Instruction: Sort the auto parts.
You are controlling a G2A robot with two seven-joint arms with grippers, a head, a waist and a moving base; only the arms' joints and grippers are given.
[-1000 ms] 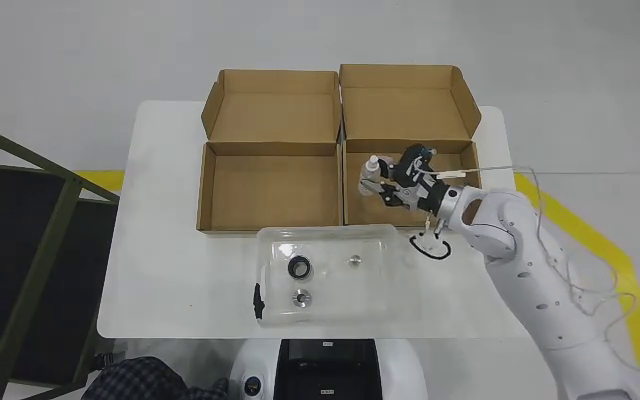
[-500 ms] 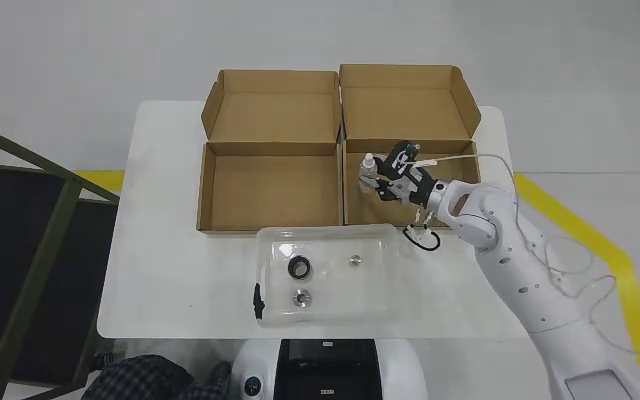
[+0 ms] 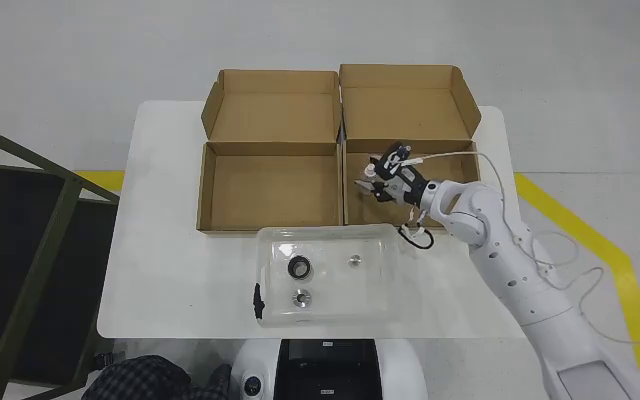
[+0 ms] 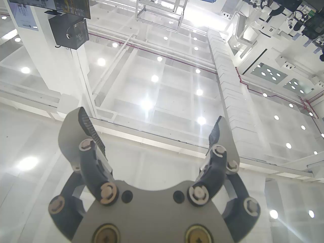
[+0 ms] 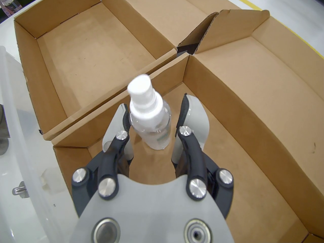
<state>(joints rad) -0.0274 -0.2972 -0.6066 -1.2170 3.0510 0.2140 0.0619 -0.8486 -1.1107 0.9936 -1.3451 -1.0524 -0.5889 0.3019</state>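
Shifted toward the near left corner of the right cardboard box [image 5: 255,94], the right gripper [image 5: 155,102] brackets an upright spray bottle [image 5: 149,125] standing on the box floor. Its jaws are narrowly spread, one touching the bottle and the other just clear. Left gripper [image 4: 149,125]: jaws wide apart, facing the ceiling.

A small clear spray bottle [image 5: 149,125] with a white top is in the right brown box [image 5: 253,89], close to the wall beside the left box [image 3: 270,190]. A black ring [image 3: 299,268] and two silver bits [image 3: 354,261] lie apart in the clear tub [image 3: 325,236].
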